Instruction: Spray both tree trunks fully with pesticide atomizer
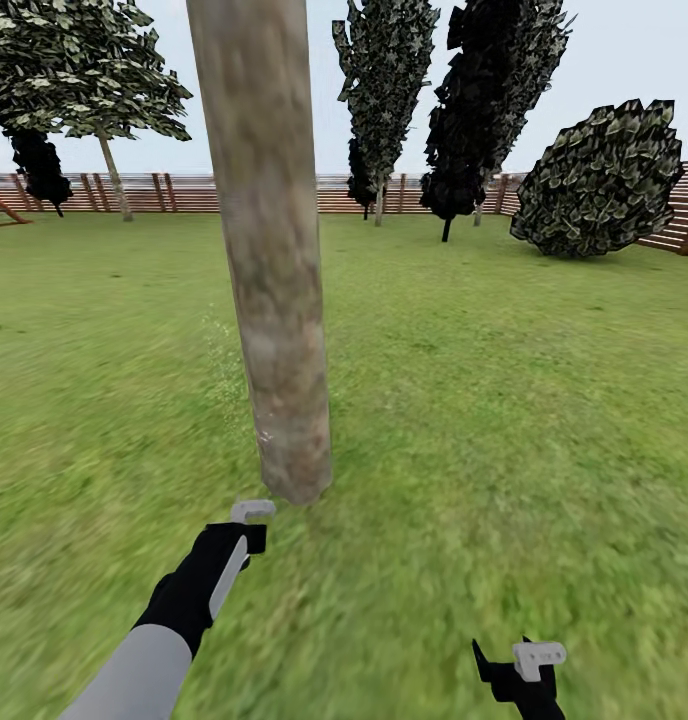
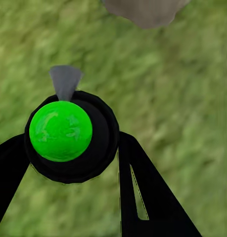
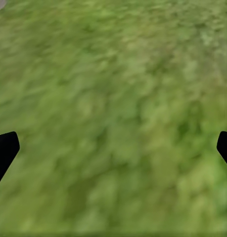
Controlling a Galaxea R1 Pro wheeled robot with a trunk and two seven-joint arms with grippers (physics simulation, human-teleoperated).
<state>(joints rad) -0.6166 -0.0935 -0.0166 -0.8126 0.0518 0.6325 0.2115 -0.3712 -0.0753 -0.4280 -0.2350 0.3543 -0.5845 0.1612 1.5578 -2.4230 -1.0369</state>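
left pincer (image 2: 73, 163): closed around atomizer (image 2: 61, 131), nozzle aimed at grass beside tree trunk (image 1: 269, 250) | right pincer (image 3: 113, 143): wide, empty, over grass (image 3: 118, 89) | risk: spray misses trunk since nozzle points low; second tree likely untreated

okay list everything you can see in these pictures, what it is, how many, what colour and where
trunk: one, grey-brown, close ahead, centre
atomizer: one, black with green top and grey nozzle, between the left fingers
far trees: several, dark green, along the fence
bush: one, dark green, far right
fence: one, reddish-brown, across the back
grass: green, all over the ground
left gripper: black, shut on the atomizer, near the trunk's base
right gripper: black, open, over grass
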